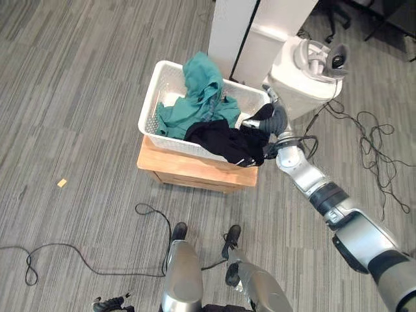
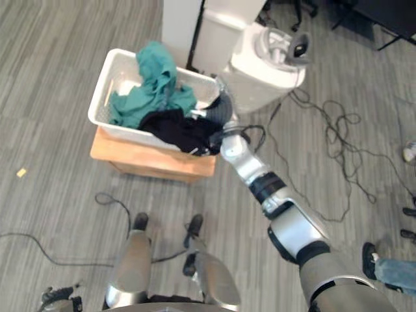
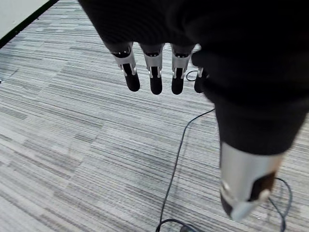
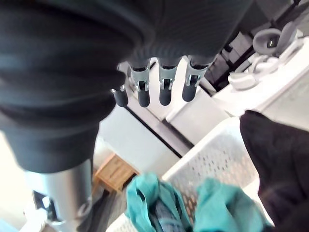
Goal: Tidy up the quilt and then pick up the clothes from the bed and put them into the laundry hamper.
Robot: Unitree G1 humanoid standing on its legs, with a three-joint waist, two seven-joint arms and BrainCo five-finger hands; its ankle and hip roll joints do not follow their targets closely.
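Your right hand, fingers straight and empty, hangs over the white laundry hamper where the teal garment lies, but the black garment drapes the near rim and could slide to the floor.

Your way into the laundry hamper is open at its bare left end; the teal garment and black garment heap the rest, and a white appliance crowds its right.
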